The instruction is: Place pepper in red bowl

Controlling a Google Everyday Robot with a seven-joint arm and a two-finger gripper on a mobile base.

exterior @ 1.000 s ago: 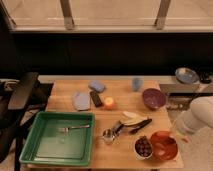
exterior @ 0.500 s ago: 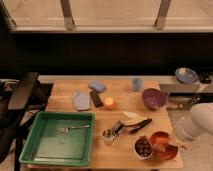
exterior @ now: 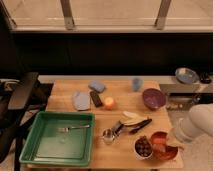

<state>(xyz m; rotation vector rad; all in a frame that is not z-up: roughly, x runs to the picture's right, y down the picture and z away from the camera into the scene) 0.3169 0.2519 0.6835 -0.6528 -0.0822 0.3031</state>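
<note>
Gripper [exterior: 172,144]: at the front right corner of the counter [exterior: 125,90], over the right rim of the red bowl; the white arm [exterior: 197,127] enters from the right edge of the camera view.
Fingers: a little over half open and still opening; cannot tell whether they hold anything; the arm's bulk and the bowl rim mask them.
Red bowl [exterior: 164,149]: on the counter at the front right, touching or just beside the small white bowl [exterior: 143,147] with dark contents.
Pepper [exterior: 160,142]: an orange-red shape lies inside the red bowl, toward its upper left; its colour merges with the bowl, so its outline is uncertain.
Task progress: judged nearly done. The pepper appears to be within the bowl. Left to do: confirm release and draw the arm clear.
Change from the earlier frames: the arm has come lower and further in over the bowl; one second ago it stood higher, above and to the right of the bowl. The red bowl and its neighbours have stayed in place.
Other items, unmoved: purple bowl [exterior: 153,98] at the back right; green tray [exterior: 31,150] with a fork [exterior: 75,128] at the front left; round orange item [exterior: 108,102] mid-counter; dark utensils [exterior: 132,125] near the centre.
</note>
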